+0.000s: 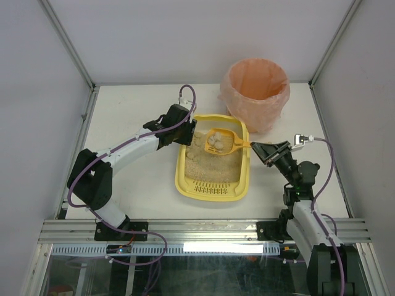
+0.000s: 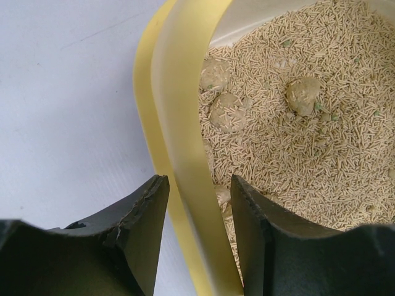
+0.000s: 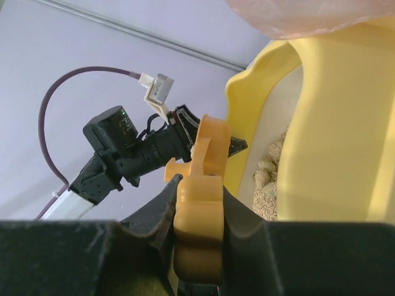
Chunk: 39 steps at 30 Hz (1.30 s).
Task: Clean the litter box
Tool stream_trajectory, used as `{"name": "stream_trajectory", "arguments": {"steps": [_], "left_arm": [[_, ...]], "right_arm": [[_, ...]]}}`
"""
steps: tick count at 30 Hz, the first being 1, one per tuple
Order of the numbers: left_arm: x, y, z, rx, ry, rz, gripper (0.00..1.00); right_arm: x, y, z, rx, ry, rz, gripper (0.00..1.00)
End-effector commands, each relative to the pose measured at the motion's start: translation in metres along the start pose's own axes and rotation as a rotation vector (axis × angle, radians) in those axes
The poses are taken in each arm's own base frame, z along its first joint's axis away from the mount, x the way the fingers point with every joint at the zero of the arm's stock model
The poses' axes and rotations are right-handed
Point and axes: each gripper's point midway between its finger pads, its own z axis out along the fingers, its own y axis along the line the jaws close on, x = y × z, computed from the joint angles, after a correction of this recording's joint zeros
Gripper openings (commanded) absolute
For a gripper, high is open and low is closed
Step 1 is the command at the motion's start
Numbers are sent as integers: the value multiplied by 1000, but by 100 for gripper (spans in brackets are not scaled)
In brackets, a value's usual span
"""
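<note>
The pale-yellow litter box (image 1: 182,174) lies in the middle of the table with beige litter and a slotted grate at its near end. My left gripper (image 1: 187,137) is part open around the box's far-left rim (image 2: 185,154), one finger outside and one over the litter (image 2: 199,179). Several clumps (image 2: 302,95) lie in the litter. My right gripper (image 1: 258,148) is shut on the handle of the orange scoop (image 1: 223,142), which holds clumps above the far end of the box. In the right wrist view the handle (image 3: 207,154) sits between the jaws (image 3: 200,185).
A round bin lined with a pink-orange bag (image 1: 254,92) stands just behind the box at the far right, and its bag edge shows in the right wrist view (image 3: 308,15). Frame posts and white walls close in the table. The left arm (image 3: 123,148) reaches over the table's left side.
</note>
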Motion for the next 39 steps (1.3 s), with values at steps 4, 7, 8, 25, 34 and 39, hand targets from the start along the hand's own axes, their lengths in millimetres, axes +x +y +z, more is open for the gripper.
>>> {"name": "stream_trajectory", "arguments": {"steps": [4, 7, 8, 25, 34, 39], "left_arm": [[-1, 17, -1, -65, 11, 22, 46], [-4, 13, -1, -48, 8, 19, 46], [-4, 13, -1, -47, 8, 19, 46], [0, 16, 1, -64, 19, 21, 46], [0, 16, 1, -64, 20, 22, 46], [0, 17, 1, -65, 21, 23, 46]], "right_arm": [[6, 40, 4, -131, 66, -112, 0], [-16, 17, -2, -51, -54, -42, 0], [-23, 8, -6, -21, -106, -3, 0], [-14, 12, 0, -27, -36, -33, 0], [2, 26, 6, -75, 70, -54, 0], [-18, 20, 4, -32, -28, -12, 0]]}}
